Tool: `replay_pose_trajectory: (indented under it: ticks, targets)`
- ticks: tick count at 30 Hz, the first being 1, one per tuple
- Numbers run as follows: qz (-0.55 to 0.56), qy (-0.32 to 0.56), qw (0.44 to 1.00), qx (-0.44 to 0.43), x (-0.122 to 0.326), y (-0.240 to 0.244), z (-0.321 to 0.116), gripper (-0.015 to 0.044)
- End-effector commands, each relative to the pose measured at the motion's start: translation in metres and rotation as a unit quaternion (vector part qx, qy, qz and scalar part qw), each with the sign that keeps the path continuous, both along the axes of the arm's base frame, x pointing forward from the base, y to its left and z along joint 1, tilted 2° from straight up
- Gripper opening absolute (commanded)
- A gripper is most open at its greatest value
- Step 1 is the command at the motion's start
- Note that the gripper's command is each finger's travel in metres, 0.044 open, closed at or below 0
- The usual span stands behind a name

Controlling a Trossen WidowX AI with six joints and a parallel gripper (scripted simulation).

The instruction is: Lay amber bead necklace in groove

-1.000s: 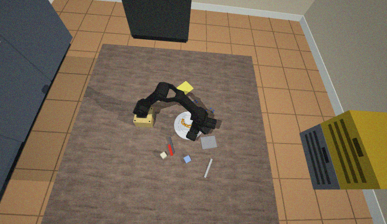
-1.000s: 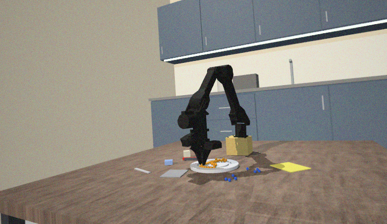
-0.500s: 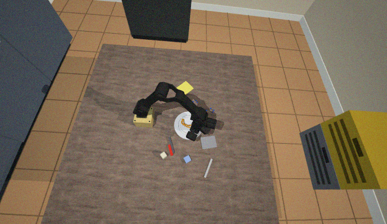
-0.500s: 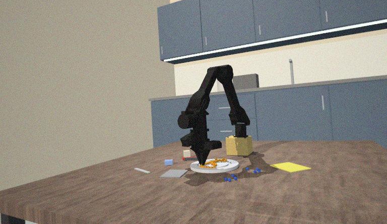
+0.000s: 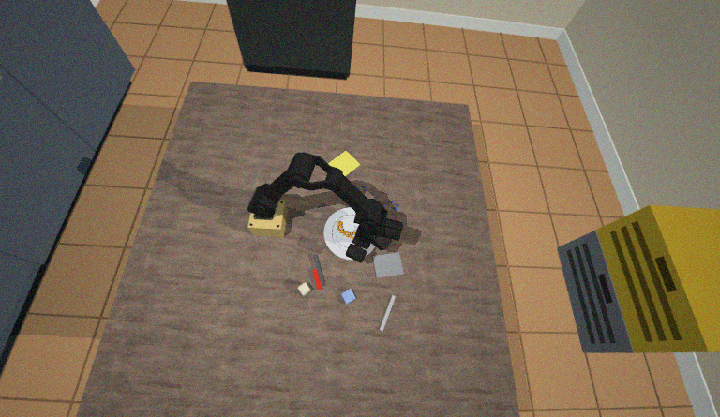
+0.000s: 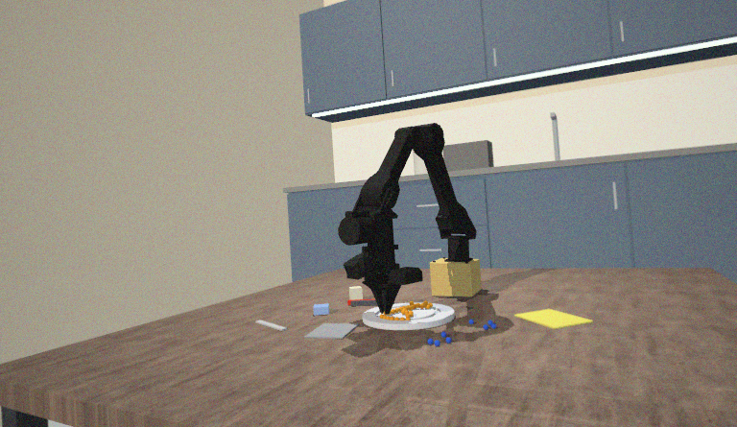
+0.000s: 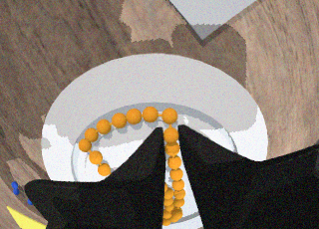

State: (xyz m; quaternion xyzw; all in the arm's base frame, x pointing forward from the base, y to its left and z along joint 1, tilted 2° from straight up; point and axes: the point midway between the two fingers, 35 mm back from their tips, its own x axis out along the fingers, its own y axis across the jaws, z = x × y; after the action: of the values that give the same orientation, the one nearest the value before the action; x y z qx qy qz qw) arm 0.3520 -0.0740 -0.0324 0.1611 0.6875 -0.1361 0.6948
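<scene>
The amber bead necklace (image 5: 340, 227) (image 6: 420, 305) (image 7: 134, 115) lies on the white round bead board (image 5: 329, 232) (image 6: 445, 320) (image 7: 150, 77). In the wrist view, an arc of beads follows the far left part of the ring groove, then turns inward at the left. Another strand runs from the far side back between the fingers and doubles up near the bottom. My gripper (image 6: 384, 313) (image 7: 170, 132) points down, low over the board, shut on the necklace near its far corner. The fingers hide part of the necklace and groove; in the top view the arm hides the fingertips.
A grey square (image 5: 388, 265) (image 6: 331, 331) (image 7: 214, 10) lies close beside the board. Small blue beads (image 5: 394, 204) (image 6: 437, 343) and a yellow sheet (image 5: 346, 163) (image 6: 553, 318) lie on the opposite side. A light blue cube (image 5: 348, 295), cream cube (image 5: 304, 289), red-grey stick (image 5: 317, 279) and pale bar (image 5: 387, 313) lie around.
</scene>
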Motion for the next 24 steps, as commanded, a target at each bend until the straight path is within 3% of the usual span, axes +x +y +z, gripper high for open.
replay_pose_trajectory:
  ticks: [1,21,24]
  targets:
    - [-0.002,0.000,1.000,0.001,0.000,0.000,0.004,0.0000]
    - [-0.002,0.000,1.000,0.001,0.001,-0.014,-0.004,0.0000]
    - [-0.003,-0.003,1.000,-0.001,0.002,-0.014,-0.001,0.0079]
